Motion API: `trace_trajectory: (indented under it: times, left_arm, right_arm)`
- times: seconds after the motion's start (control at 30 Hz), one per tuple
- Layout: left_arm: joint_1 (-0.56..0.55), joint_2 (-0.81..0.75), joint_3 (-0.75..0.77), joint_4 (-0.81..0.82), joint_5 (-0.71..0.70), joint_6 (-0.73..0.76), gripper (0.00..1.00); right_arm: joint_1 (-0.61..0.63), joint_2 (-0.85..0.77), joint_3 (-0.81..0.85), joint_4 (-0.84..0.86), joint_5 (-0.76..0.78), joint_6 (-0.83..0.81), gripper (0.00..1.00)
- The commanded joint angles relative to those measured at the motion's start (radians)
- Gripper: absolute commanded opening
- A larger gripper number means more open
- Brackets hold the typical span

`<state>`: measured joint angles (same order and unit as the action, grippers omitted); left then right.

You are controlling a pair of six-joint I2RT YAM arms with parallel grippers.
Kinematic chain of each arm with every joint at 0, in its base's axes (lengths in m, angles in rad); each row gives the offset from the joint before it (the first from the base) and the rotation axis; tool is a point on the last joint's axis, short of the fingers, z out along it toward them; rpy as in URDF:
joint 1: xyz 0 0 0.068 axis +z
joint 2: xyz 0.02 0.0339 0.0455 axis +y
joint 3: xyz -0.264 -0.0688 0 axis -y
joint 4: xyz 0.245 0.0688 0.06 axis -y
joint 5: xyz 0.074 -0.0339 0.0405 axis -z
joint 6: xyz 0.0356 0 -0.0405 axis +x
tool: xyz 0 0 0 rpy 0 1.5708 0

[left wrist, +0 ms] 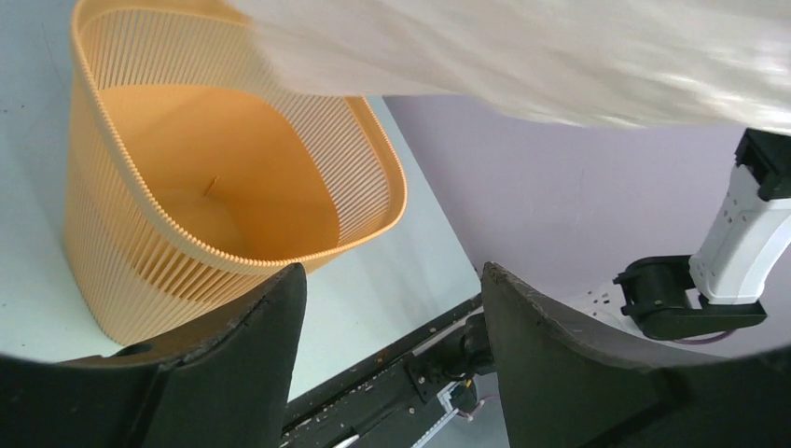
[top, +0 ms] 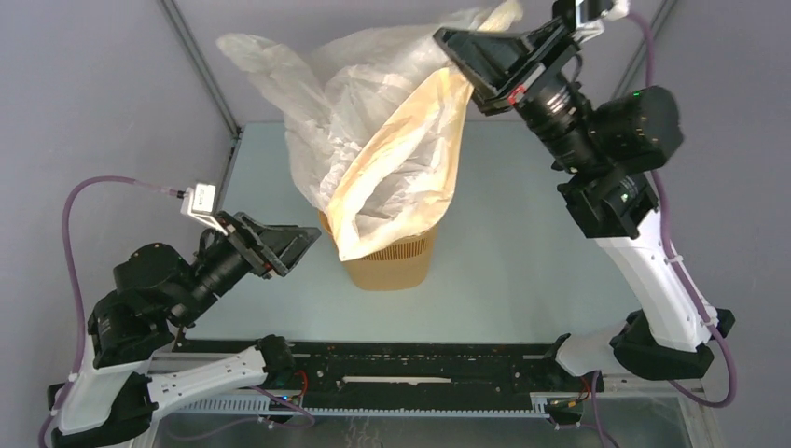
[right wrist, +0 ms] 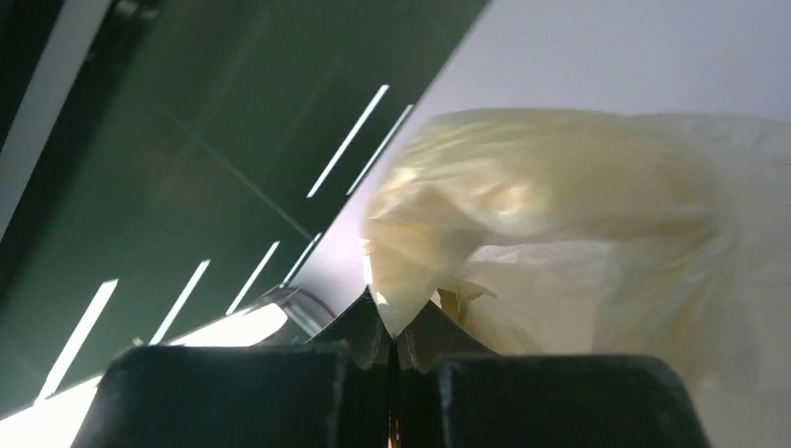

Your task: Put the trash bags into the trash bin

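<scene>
Right gripper (right wrist: 394, 322) pinches trash bag (top: 373, 121) high toward far edge; left gripper (left wrist: 392, 280) gapes empty. Billowing bag may drape outside trash bin (top: 396, 266).

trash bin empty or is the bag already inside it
Empty. In the left wrist view the trash bin has a bare floor; the trash bag hangs above it, pinched in the right claw.

The mouth of the trash bin (top: 392, 266) is overhung by the trash bag (top: 373, 140), which is pinched high up by the right gripper (top: 448, 42). A gap is left under the bag on the bin's left. There the left gripper (top: 303, 252) stands spread, just beside the bin. Bare table (top: 522, 252) is seen right of the bin.
</scene>
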<state>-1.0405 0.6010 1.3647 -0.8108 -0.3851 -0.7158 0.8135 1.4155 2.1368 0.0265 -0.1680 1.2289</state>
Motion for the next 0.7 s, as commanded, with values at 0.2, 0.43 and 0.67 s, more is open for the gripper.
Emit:
trace_trajectory:
  times: [0.2, 0.43, 0.67]
  left_arm:
    - [-0.004, -0.036, 0.003, 0.045, 0.0, 0.048, 0.73]
    - [-0.004, 0.048, 0.103, 0.079, -0.107, 0.172, 0.8]
    - [-0.003, 0.256, 0.306, 0.103, -0.224, 0.168, 0.87]
  right_arm:
    - [-0.194, -0.248, -0.358, -0.336, 0.013, 0.255, 0.0]
    - [-0.331, -0.395, -0.464, -0.488, -0.094, 0.257, 0.0]
    - [-0.399, -0.426, -0.456, -0.583, -0.243, 0.238, 0.0]
